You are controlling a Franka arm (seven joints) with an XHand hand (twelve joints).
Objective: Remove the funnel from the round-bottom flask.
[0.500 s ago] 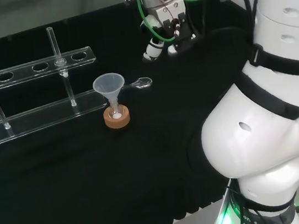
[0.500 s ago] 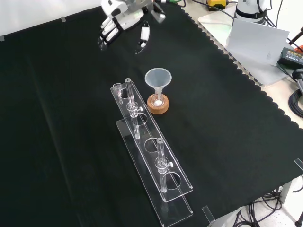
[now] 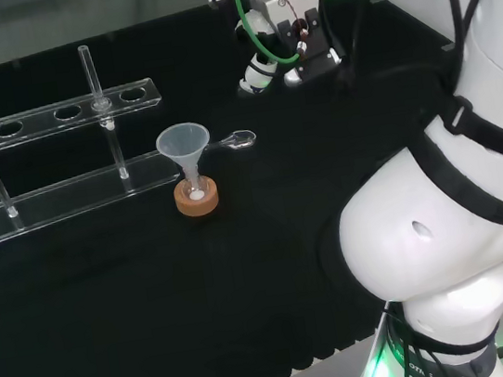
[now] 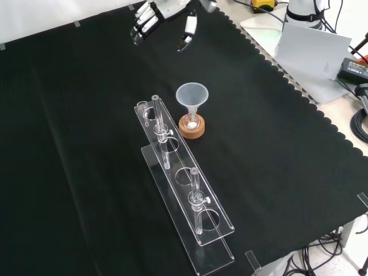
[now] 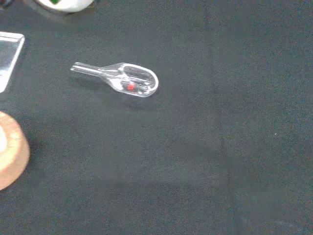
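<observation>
The robot hand [image 4: 150, 18] has moved farther from the funnel [image 4: 191, 95] — fingers apart, holding nothing. The funnel still sits in the flask on its cork stand [image 4: 191, 127] — removal not begun.

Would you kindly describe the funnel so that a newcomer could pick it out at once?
Start at the long clear rack lying across the black cloth in the front view. Just right of its far end sits a cork ring. The funnel rises from that ring, the only cone-shaped piece, its wide mouth up.

Bare cloth [image 4: 276, 144] around funnel [image 4: 191, 95], tube rack [image 4: 184, 190] just beside it
</observation>
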